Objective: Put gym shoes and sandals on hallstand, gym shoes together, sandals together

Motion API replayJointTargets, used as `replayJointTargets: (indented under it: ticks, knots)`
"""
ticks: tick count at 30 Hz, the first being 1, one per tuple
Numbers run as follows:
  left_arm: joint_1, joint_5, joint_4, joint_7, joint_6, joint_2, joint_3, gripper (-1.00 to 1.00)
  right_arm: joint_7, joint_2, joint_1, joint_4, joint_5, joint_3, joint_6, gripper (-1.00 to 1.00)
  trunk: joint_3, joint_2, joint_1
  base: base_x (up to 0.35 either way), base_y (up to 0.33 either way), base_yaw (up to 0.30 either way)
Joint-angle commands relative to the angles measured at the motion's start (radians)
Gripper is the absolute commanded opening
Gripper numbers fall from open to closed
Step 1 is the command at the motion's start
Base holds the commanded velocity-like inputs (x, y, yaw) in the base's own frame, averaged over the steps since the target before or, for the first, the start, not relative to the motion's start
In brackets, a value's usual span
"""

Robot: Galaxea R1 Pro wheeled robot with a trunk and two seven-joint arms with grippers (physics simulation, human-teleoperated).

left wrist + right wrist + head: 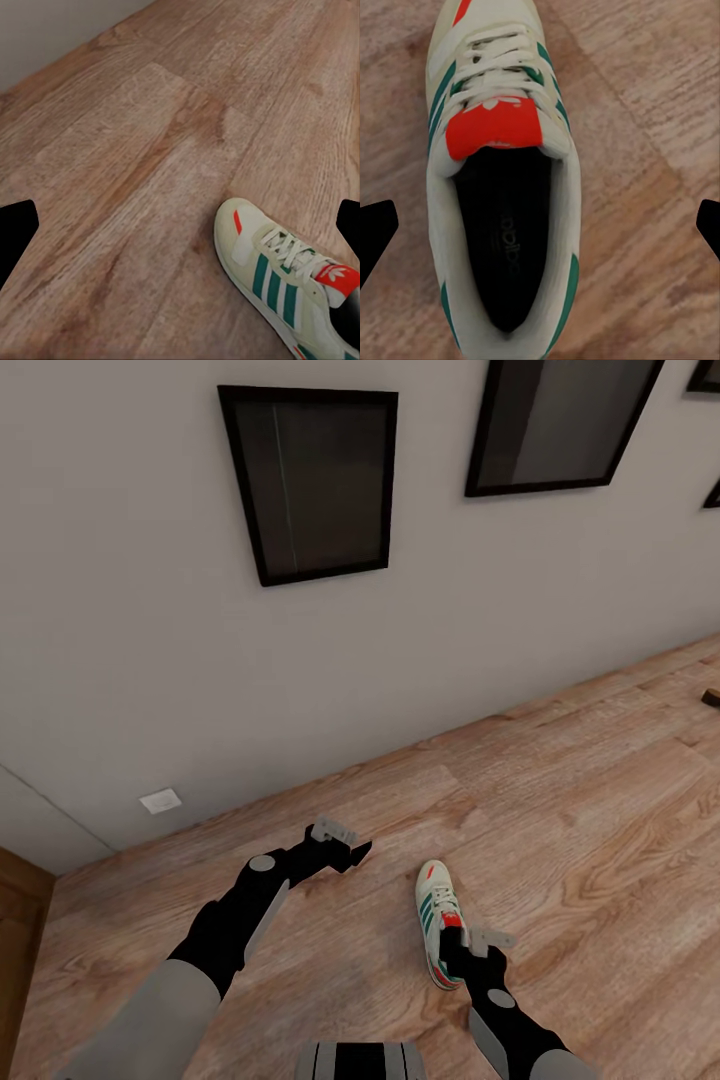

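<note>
One gym shoe point(440, 920) lies on the corridor floor point(560, 830), toe pointing toward the wall point(130, 660), heel end toward us. White upper, green side stripes, red-orange tongue.

Our right gripper point(468, 952) sits directly over the shoe's heel opening. In the right wrist view the shoe point(502, 195) lies between the two dark fingertips point(373, 236), which sit at the frame edges far apart, so the jaws are spread wide. Neither fingertip touches the shoe there. We look straight down into the dark insole, tongue and laces beyond it. We cannot tell from the head view whether the gripper is touching the collar or just above it.

Our left gripper point(345, 850) is out in front of us, left of the shoe and apart from it, nearer the wall. Left wrist view shows its fingertips point(15, 232) at both frame edges, also spread, with bare planks and part of the shoe between them in the picture, the shoe not gripped. The same shoe point(281, 274) shows toe-first in that view, with the right gripper's dark body over its heel.

A small dark object point(711, 698) lies on the floor at the far right edge of the head view, too cropped to identify. Wall carries dark framed pictures point(312, 480) and a white outlet plate point(160, 800) low down.
</note>
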State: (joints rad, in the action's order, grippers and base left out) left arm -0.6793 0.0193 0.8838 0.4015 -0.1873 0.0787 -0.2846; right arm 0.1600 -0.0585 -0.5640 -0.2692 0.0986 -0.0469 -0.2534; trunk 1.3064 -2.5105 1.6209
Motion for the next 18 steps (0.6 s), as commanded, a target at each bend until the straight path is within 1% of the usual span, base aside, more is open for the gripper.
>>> replayJointTargets:
  ticks: [1,16,18]
  knots:
    - [0.000,0.002,0.001,0.003,-0.007,0.000,0.001,1.00,0.003,0.000,-0.001,0.001,0.010,-0.005,-0.004,1.00,0.001,0.000,0.000,0.000,0.000,0.000]
    - [0.000,0.002,0.001,0.002,-0.007,0.000,0.001,1.00,0.003,0.000,-0.001,0.001,0.010,-0.005,-0.004,1.00,0.018,0.000,0.000,0.000,0.000,0.000]
    - [0.000,0.002,0.001,0.002,-0.007,0.000,0.001,1.00,0.004,0.000,-0.001,0.000,0.010,-0.005,-0.004,1.00,0.026,-0.001,0.001,0.000,0.000,0.000]
